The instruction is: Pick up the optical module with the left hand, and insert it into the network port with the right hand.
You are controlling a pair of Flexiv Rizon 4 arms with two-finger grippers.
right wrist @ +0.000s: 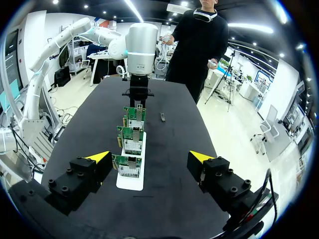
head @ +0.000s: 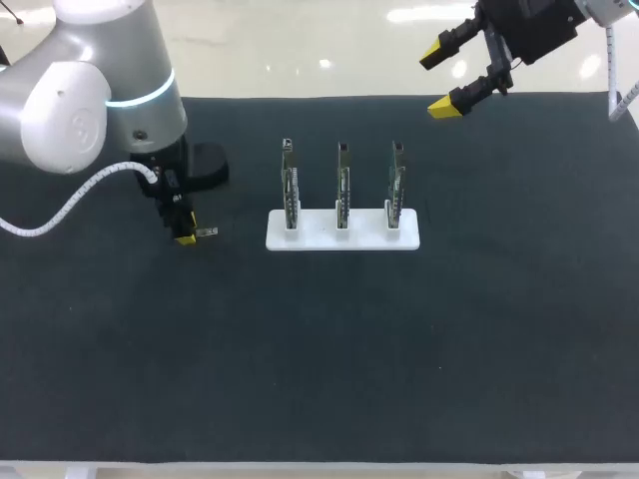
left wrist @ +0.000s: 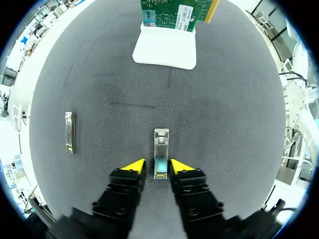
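L arm comes in at the left side of the table [head: 300,379]. Left end effector [head: 186,236] is low at the table surface, well left of the card rack.

Left end effector [left wrist: 157,167] is set narrow. Its yellow fingertips [left wrist: 133,166] straddle the near end of the optical module [left wrist: 161,149], with a thin dark gap on each side, so it's not clamped. The module lies flat on the table, long axis in line with the fingers, far end sticking out ahead toward the rack. In the head view the optical module [head: 207,232] pokes out just right of the tips.

Second module [left wrist: 70,132] lies flat on the table beside the left end effector, well apart from the first and parallel to it. Can't make it out in the head view.

Mid-table: white base [head: 319,238] carries three network cards [head: 342,185], upright in a row and evenly spaced. From the left wrist the white base [left wrist: 164,52] is straight ahead of the module, with one green card [left wrist: 174,12] standing on it.

Right end effector [head: 439,82] is up over the far right edge of the table, well apart from the rack. Right end effector [right wrist: 149,158] is spread wide with nothing between the fingers. The cards line up end-on ahead of it, nearest card [right wrist: 126,167] between the two yellow tips in view but not touching either.
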